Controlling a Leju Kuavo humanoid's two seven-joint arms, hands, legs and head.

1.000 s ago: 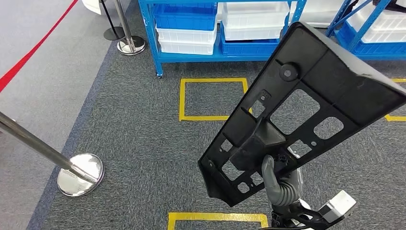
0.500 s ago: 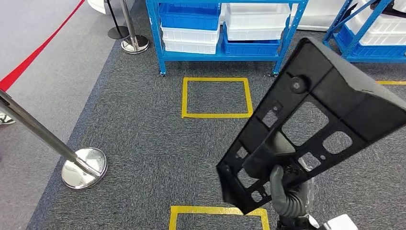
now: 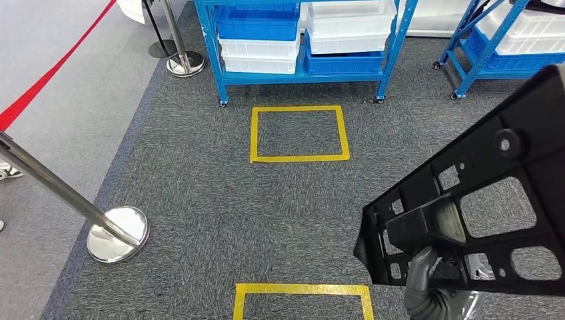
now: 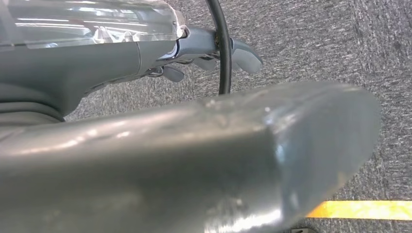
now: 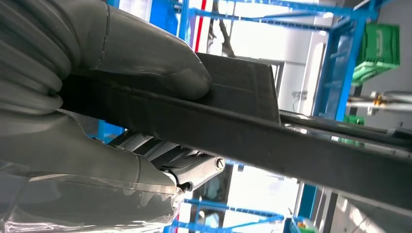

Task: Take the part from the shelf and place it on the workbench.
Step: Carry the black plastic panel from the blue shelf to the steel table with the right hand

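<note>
A large flat black plastic part point(image 3: 480, 200) with several cut-out openings hangs tilted over the carpet at the lower right of the head view. My right hand point(image 3: 426, 283) grips it from below, near its lower end. In the right wrist view the thumb point(image 5: 145, 58) presses on the part's dark edge point(image 5: 291, 141), with the fingers under it. My left hand point(image 4: 145, 121) hangs over the grey carpet and holds nothing, its fingers point(image 4: 214, 48) lying loose and apart.
A blue shelf point(image 3: 220, 40) with blue and white bins stands ahead, a second blue rack point(image 3: 466, 67) to its right. Yellow tape squares point(image 3: 298, 133) point(image 3: 300, 290) mark the carpet. A chrome stanchion base point(image 3: 116, 233) and a red rope point(image 3: 46, 73) lie left.
The black part and my right hand have swung to the right and lower in the head view. The view itself has shifted a little, and more of the second rack now shows.
</note>
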